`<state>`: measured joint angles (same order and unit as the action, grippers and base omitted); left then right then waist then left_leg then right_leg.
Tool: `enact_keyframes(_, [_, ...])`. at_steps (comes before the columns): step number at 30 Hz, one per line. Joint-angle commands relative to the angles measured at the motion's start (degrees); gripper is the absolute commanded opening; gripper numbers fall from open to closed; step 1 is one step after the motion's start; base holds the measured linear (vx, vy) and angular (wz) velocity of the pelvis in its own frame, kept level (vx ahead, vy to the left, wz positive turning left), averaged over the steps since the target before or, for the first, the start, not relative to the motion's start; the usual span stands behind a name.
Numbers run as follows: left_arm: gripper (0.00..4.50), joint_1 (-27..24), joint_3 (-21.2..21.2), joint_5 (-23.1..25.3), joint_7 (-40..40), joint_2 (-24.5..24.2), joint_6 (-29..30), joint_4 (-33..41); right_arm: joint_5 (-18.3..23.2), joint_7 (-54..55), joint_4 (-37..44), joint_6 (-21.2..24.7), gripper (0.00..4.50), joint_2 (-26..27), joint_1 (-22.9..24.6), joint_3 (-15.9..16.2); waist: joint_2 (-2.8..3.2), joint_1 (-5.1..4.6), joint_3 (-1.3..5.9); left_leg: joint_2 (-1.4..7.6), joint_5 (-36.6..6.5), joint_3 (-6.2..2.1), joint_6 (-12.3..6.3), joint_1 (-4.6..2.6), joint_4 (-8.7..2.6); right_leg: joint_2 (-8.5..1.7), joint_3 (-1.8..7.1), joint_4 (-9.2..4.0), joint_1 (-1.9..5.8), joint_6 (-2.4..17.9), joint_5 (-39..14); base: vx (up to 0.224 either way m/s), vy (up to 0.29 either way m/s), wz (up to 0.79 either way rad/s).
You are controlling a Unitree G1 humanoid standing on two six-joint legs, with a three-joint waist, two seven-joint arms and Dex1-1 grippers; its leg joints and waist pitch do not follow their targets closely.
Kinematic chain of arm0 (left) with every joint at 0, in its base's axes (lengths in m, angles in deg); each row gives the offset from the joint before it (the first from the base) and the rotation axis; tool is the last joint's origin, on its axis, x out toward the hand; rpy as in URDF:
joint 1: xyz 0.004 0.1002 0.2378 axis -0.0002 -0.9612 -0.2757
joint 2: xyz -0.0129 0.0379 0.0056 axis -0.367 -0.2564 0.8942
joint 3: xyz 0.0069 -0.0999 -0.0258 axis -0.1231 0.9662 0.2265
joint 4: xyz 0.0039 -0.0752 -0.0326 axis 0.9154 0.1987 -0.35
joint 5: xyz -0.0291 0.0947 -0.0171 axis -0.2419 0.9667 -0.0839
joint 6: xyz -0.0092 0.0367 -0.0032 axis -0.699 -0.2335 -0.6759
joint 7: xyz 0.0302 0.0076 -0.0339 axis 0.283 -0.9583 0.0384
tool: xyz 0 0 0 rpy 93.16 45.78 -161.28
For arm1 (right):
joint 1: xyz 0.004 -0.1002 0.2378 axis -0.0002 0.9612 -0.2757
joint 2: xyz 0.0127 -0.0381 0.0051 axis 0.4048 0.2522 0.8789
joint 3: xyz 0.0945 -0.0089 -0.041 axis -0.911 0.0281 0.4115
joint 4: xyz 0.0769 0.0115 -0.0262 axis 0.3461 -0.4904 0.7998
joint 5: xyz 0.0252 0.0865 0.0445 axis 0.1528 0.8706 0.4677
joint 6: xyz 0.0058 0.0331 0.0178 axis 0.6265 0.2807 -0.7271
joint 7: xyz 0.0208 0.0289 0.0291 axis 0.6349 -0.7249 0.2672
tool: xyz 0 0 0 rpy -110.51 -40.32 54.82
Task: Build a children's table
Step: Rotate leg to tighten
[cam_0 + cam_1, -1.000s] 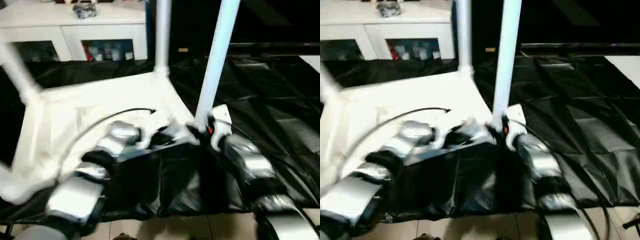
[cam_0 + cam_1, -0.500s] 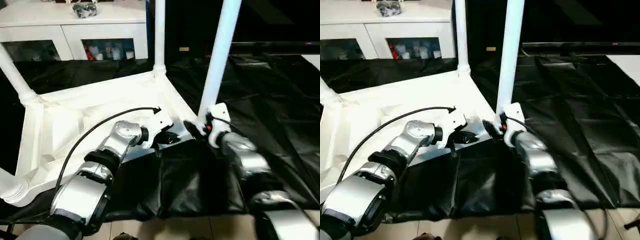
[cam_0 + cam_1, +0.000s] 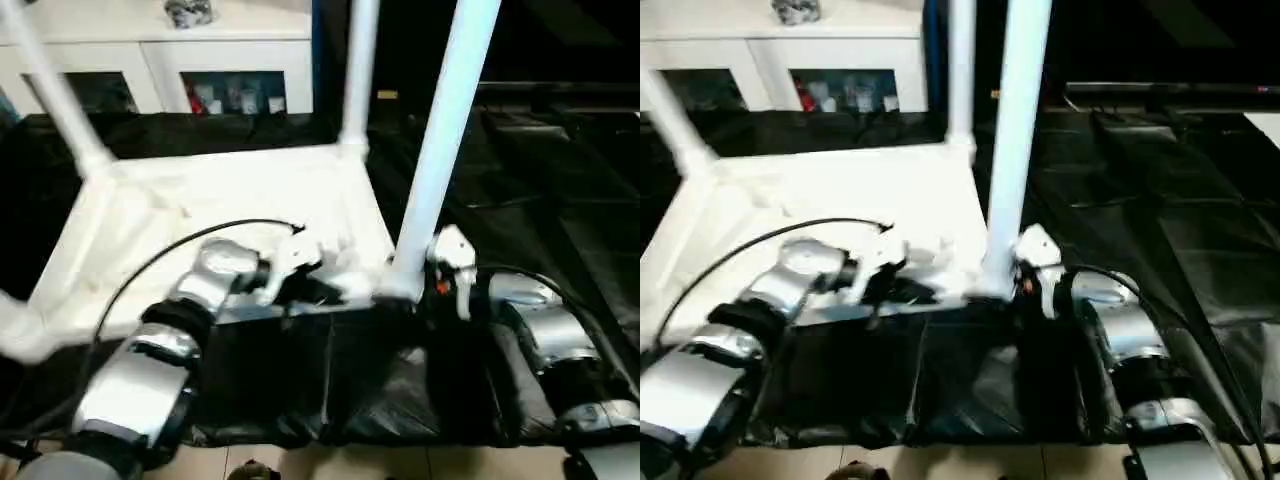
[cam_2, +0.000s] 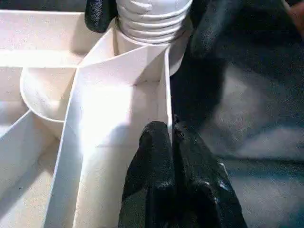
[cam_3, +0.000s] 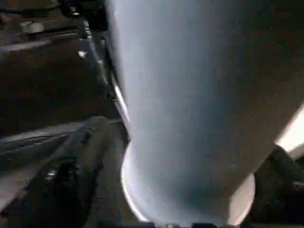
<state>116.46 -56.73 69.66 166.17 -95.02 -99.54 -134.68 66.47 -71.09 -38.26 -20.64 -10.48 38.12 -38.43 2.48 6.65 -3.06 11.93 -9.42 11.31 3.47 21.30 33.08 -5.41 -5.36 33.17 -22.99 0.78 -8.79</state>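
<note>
l gripper (image 4: 173, 142) closed on tabletop (image 3: 200, 200) rib; r gripper (image 4: 147, 14) around leg (image 3: 440, 150) base

Head pair down on tabletop (image 3: 240, 190); wrist views close at leg (image 5: 199, 104).

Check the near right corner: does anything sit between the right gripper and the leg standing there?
Nothing visible does. The right gripper is at the foot of the near leg, its black fingers on either side of the leg's ribbed base where it enters the tabletop corner socket.
</note>
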Motion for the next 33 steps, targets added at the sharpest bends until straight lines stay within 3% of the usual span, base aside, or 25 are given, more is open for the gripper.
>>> enact_keyframes(1, [0.0,0.6,-1.4,-0.8,2.6,1.8,-2.0,2.8,0.0,-3.0,2.3,1.2,3.55,1.1,0.1,4.0,-0.83,-0.06,3.87,1.75,-16.7,-0.67,-3.94,-1.38,-3.61,-3.47,2.45,-4.22,2.6,12.7,-19.8,0.0,0.0,0.0])
enact_keyframes(6, [0.0,0.2,-1.2,-0.8,3.6,1.2,-2.3,2.9,0.4,-3.9,3.3,2.3,3.3,0.9,0.3,4.3,-1.01,0.0,3.89,1.75,-16.5,-0.77,-3.41,-1.34,-3.72,-3.62,2.49,-4.31,2.55,11.5,-21.5,0.0,0.0,0.0])
enact_keyframes(14, [0.0,-0.5,-1.1,-1.0,3.9,1.1,-1.7,3.1,1.0,-2.6,4.7,3.9,2.78,2.4,1.7,3.8,-1.05,0.08,4.11,1.72,-13.4,-0.72,-4.2,-0.93,-3.54,-3.59,2.49,-3.83,2.75,12.0,-17.6,0.0,0.0,0.0])
enact_keyframes(18, [0.0,-0.2,-0.2,-1.3,0.6,2.0,0.5,2.6,-0.2,5.9,3.4,3.3,2.76,4.8,1.5,1.6,-0.86,-0.11,4.03,1.75,-14.1,-0.77,-3.37,-0.99,-3.66,-3.61,2.46,-3.86,2.62,11.8,-18.8,0.0,0.0,0.0])
enact_keyframes(21, [0.0,0.5,-0.1,-0.6,-2.7,2.6,1.7,2.0,-1.2,12.0,1.5,2.9,2.74,6.6,0.6,0.1,-1.02,-0.55,3.79,1.56,-16.1,-0.86,-2.18,-1.11,-3.82,-3.65,2.33,-4.37,2.51,10.6,-23.1,0.0,0.0,0.0])
enact_keyframes(22, [0.0,1.9,0.5,0.3,-9.9,4.9,3.9,0.8,-1.8,24.8,-2.7,4.5,2.74,10.8,-1.7,-3.5,-1.04,-0.76,3.67,1.52,-16.5,-0.98,-1.78,-1.01,-3.93,-3.7,2.31,-4.47,2.53,10.1,-24.6,0.0,0.0,0.0])
enact_keyframes(24, [0.0,2.3,0.8,0.3,-11.8,5.8,4.5,0.5,-1.6,27.8,-3.7,5.2,2.74,12.1,-2.2,-4.4,-0.97,-1.5,3.6,1.41,-18.5,-1.27,-0.35,-1.48,-4.08,-3.72,2.12,-4.83,2.2,9.5,-27.3,0.0,0.0,0.0])
enact_keyframes(26, [0.0,2.8,1.0,0.4,-14.6,7.6,5.1,0.5,-2.2,34.7,-5.5,6.0,2.74,14.9,-3.2,-5.5,-1.16,-1.96,3.51,1.2,-18.9,-1.23,-0.57,-1.45,-4.04,-3.7,2.11,-5.37,2.26,8.4,-28.8,0.0,0.0,0.0])
enact_keyframes(28, [0.0,3.3,1.3,0.3,-18.5,10.7,6.3,0.5,-3.5,40.6,-7.3,5.4,2.74,17.6,-4.1,-5.8,-1.21,-2.38,3.69,1.18,-17.6,-1.29,-0.45,-1.08,-4.1,-3.7,2.23,-4.95,2.43,8.7,-26.9,0.0,0.0,0.0])
enact_keyframes(30, [0.0,3.4,1.2,0.3,-19.9,11.8,6.4,0.4,-4.0,42.3,-8.0,4.3,2.74,18.4,-4.4,-5.7,-1.16,-2.28,3.74,1.06,-17.0,-0.93,-1.41,-1.41,-3.81,-3.57,2.45,-5.13,2.13,9.3,-24.5,0.0,0.0,0.0])
enact_keyframes(31, [0.0,3.3,0.8,0.7,-20.3,12.0,5.6,0.4,-4.4,42.8,-8.4,2.7,3.09,18.8,-4.7,-5.6,-0.88,-2.25,3.77,1.0,-16.7,-0.97,-1.62,-1.29,-3.81,-3.55,2.41,-5.02,2.32,9.5,-23.8,0.0,0.0,0.0])
enact_keyframes(33, [0.0,3.1,0.2,1.5,-21.0,12.0,4.6,0.4,-5.0,44.0,-9.1,1.2,3.44,19.2,-5.2,-5.9,-0.98,-2.22,3.94,1.1,-15.7,-0.88,-2.18,-1.13,-3.78,-3.43,2.44,-4.66,2.45,10.2,-20.5,0.0,0.0,0.0])
